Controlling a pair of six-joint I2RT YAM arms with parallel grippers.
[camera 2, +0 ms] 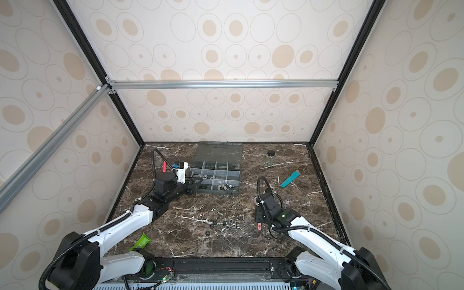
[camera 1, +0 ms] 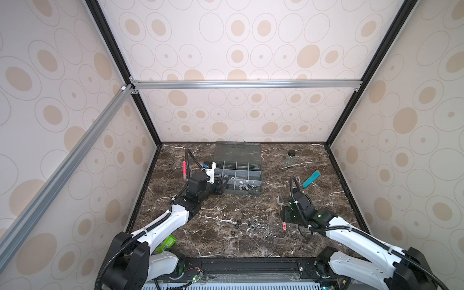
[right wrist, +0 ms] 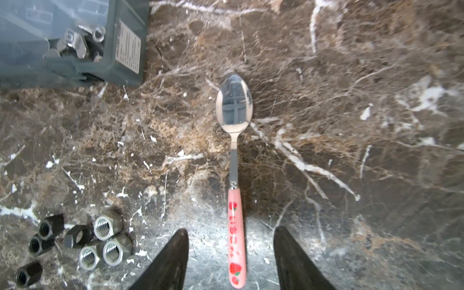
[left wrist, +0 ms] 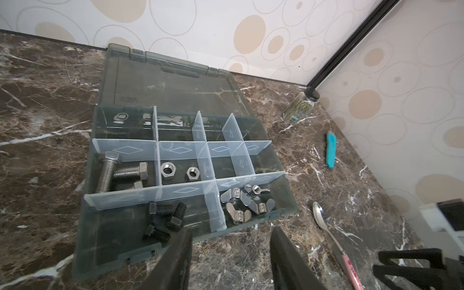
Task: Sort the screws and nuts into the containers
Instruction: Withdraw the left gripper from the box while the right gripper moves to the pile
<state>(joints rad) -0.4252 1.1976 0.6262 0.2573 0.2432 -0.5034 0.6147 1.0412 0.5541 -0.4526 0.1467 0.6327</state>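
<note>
The grey organizer box (camera 1: 260, 181) lies open at the back, its lid (left wrist: 175, 85) flat behind it. Its containers (left wrist: 180, 150) hold silver screws (left wrist: 110, 173), black screws (left wrist: 165, 216), two hex nuts (left wrist: 167, 172) and wing nuts (left wrist: 241, 203). Several loose nuts (camera 1: 251, 224) (camera 2: 227, 224) (right wrist: 100, 241), silver and black, lie in a cluster on the marble near the front. My left gripper (camera 1: 221, 186) (left wrist: 229, 241) is open and empty at the box's near left corner. My right gripper (camera 1: 286, 218) (right wrist: 231, 229) is open, its fingers either side of a spoon's pink handle without touching it.
The pink-handled spoon (right wrist: 234, 105) lies right of the nut cluster. A black-capped glass jar (camera 1: 291, 158) stands at the back right, with a teal object (camera 1: 311, 178) in front of it. A red pen (camera 1: 184, 170) lies left of the box. A green packet (camera 1: 167, 243) sits front left.
</note>
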